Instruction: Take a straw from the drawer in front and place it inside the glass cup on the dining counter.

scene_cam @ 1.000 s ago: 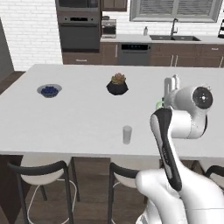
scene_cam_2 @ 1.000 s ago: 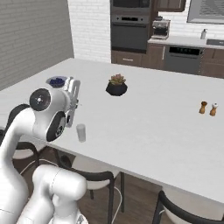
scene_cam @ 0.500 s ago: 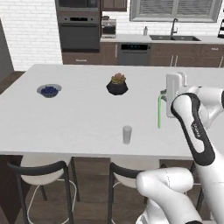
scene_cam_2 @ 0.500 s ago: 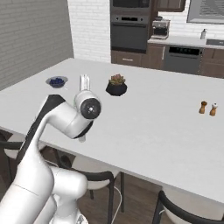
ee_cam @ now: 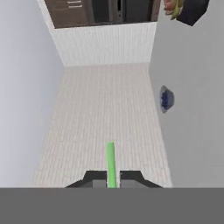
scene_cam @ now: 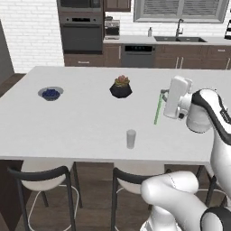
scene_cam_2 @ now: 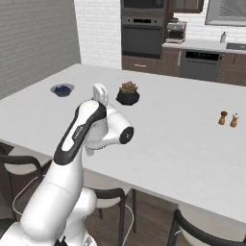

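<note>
The gripper [ee_cam: 113, 177] is closed on the straw [scene_cam: 158, 109], with the two dark fingertips pressed against the green shaft on either side, as the hand view shows at bottom centre. In the left base view the straw is held roughly level right of centre, one end at the gripper and its other end well above the white tabletop [scene_cam: 81, 122]. The glass cup [scene_cam: 131, 139] stands upright near the front edge of the tabletop, lower centre of that frame, to the lower left of the straw and apart from it. Judged progress: retrieval of the straw is complete; transfer is under way; alignment over the glass cup, lowering and release remain. The glass cup appears empty. In the right base view the arm covers the glass cup. Other items on the tabletop: a blue bowl [scene_cam: 50, 93] at left, a dark potted plant [scene_cam: 121, 87] at upper centre, and two shakers [scene_cam_2: 228, 119] at right of the right base view. No brand, label or legible writing appears on any item or appliance
</note>
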You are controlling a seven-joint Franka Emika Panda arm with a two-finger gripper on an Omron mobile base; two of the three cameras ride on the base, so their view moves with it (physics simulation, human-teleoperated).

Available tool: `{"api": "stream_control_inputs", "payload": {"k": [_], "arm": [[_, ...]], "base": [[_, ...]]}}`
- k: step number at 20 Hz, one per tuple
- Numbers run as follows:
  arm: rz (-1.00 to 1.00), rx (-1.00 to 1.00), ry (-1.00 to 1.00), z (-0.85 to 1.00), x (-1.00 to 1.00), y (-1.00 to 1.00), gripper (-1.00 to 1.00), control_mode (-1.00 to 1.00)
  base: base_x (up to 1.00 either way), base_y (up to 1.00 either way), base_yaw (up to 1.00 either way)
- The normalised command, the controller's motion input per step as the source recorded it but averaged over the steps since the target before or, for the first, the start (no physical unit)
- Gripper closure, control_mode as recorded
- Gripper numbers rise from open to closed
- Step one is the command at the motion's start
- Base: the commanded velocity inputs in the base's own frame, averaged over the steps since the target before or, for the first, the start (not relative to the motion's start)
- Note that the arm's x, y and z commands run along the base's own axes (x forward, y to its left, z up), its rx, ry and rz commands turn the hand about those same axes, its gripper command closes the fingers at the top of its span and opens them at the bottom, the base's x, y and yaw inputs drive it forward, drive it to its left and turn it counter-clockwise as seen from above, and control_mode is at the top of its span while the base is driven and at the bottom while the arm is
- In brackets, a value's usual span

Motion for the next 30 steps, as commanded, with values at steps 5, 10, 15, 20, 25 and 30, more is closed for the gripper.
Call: {"api": "stream_control_inputs", "payload": {"k": [5, 10, 15, 20, 25, 30], "arm": [[0.17, 0.11, -0.47, 0.00, 0.27, 0.00, 1.00, -1.00], [0.14, 0.01, -0.38, 0.00, 0.13, 0.02, 1.00, -1.00], [0.14, 0.00, -0.22, 0.09, 0.00, 0.01, 1.00, -1.00], [0.16, -0.05, 0.00, 0.10, 0.00, 0.01, 1.00, -1.00], [0.11, -0.18, 0.03, -0.14, -0.01, 0.06, 1.00, -1.00], [0.06, -0.19, 0.01, -0.27, 0.00, 0.19, 1.00, -1.00]], "base": [[0.00, 0.00, 0.00], [0.00, 0.00, 0.00], [0.00, 0.00, 0.00], [0.00, 0.00, 0.00], [0.00, 0.00, 0.00], [0.00, 0.00, 0.00]]}}
